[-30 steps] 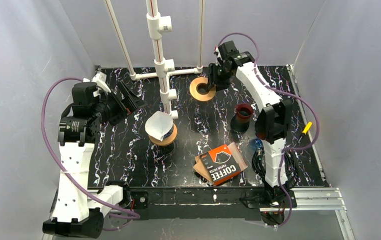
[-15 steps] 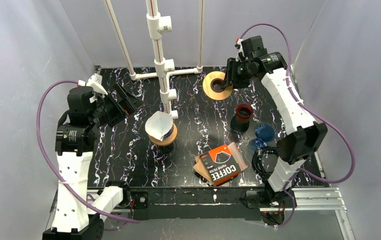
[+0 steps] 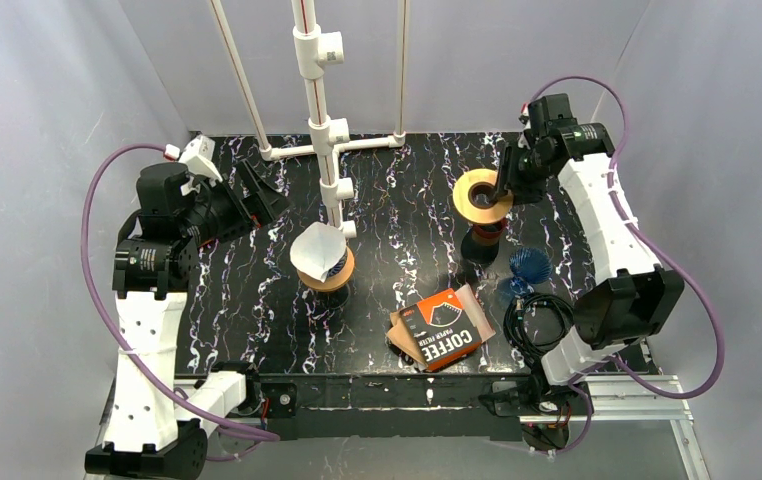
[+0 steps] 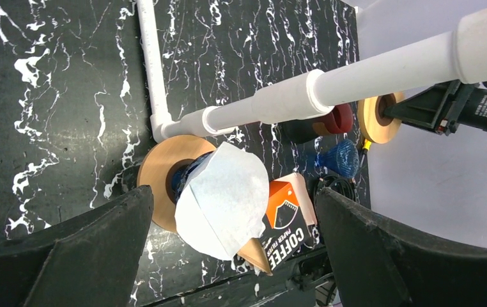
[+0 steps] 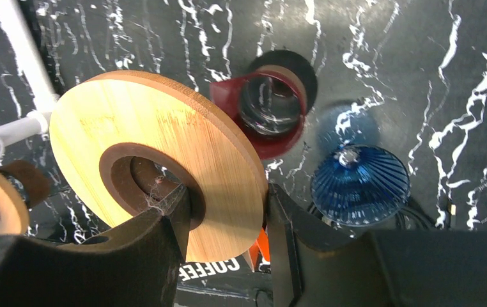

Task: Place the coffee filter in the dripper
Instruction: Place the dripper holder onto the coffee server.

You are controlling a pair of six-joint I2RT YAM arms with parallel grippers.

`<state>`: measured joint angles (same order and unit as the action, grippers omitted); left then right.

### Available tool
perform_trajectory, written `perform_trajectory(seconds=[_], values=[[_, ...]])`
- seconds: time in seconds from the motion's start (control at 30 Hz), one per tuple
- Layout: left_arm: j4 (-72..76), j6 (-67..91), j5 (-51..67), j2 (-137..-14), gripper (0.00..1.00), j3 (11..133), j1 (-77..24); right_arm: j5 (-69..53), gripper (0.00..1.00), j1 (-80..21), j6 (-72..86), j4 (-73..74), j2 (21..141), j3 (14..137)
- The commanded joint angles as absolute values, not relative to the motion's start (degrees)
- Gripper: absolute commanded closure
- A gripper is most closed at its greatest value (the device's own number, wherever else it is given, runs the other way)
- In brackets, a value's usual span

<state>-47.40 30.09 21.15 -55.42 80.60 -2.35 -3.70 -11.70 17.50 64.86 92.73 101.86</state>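
The table (image 3: 257, 290) is black with white marble veining. The coffee filter (image 3: 315, 252) is white, the wooden ring (image 3: 482, 196) pale tan, the ribbed dripper (image 3: 530, 265) blue, and the filter box (image 3: 444, 327) orange and black.

We see a white plastic pipe frame (image 3: 317, 110) standing at the back of the black white-veined tabletop (image 3: 397, 200). An orange-and-black cardboard box printed COFFEE (image 3: 444, 329) lies near the front, a coiled black cable (image 3: 542, 320) beside it.

Marbled table (image 3: 407, 210): filter box (image 3: 444, 328), blue dripper (image 3: 529, 264), pipe stand (image 3: 314, 100).
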Motion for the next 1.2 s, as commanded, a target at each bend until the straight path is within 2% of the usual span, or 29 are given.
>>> perform_trajectory(seconds=[0.0, 0.27, 1.0, 1.1, 1.17], values=[[-45.2, 28.5, 25.8, -55.2, 0.02, 81.5, -2.1, -2.4, 0.73, -9.7, 16.2, 65.7, 89.0, 99.2], [-42.7, 29.2, 27.9, -55.4, 0.02, 81.1, -2.1, -0.4, 0.73, -8.5, 15.8, 64.2, 90.6, 94.7], [-39.0, 33.0, 29.0, -55.5, 0.02, 77.2, -2.0, 3.1, 0.72, -8.1, 14.5, 60.3, 99.5, 95.0], [-38.8, 33.1, 29.0, -55.7, 0.02, 77.3, -2.0, 3.0, 0.7, -8.1, 14.5, 60.1, 99.7, 94.6], [-38.7, 33.1, 28.9, -55.8, 0.02, 77.5, -2.0, 2.6, 0.66, -8.1, 14.4, 60.2, 99.8, 94.4]])
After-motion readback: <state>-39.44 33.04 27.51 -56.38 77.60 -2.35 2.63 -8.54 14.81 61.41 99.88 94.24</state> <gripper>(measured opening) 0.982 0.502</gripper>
